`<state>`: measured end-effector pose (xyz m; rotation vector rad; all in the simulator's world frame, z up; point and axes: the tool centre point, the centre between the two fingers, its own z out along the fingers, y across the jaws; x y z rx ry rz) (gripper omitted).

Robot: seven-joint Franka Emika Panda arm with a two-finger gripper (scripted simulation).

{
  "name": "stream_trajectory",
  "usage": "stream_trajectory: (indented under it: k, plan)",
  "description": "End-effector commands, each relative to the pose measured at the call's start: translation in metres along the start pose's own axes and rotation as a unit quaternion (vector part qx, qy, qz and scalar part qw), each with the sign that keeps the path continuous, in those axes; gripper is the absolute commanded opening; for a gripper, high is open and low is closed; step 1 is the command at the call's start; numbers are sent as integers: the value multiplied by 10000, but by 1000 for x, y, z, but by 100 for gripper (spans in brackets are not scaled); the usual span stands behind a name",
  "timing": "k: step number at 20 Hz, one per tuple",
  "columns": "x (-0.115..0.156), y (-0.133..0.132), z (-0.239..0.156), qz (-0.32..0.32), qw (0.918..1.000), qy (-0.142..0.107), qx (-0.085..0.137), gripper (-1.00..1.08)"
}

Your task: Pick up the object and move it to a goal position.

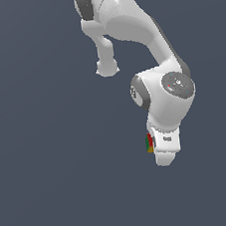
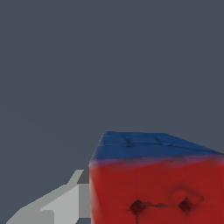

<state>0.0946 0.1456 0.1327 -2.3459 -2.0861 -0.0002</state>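
Note:
The object is a small cube. In the exterior view only a sliver of it [image 1: 150, 143] shows, red, green and yellow-orange, at the edge of the white gripper [image 1: 159, 149] on the exterior view's left. The gripper's hand hides the rest. In the wrist view the cube [image 2: 153, 188] is very close, with a red face and a blue face. One grey finger [image 2: 65, 203] lies against its side. The other finger is out of frame. The gripper looks shut on the cube.
The white arm [image 1: 145, 35] bends down from the top of the exterior view to the gripper. Its base link [image 1: 107, 68] hangs behind. Everything around is a plain dark grey-blue ground with no other objects.

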Motion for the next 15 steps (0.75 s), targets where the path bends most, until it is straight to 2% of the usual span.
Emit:
stream_trajectory:
  k: [1,15]
  plan:
    - [7,7,-12,4,10000,0,-5,-100]
    - [22,20,-34,4,10000,-7,-7,-100]
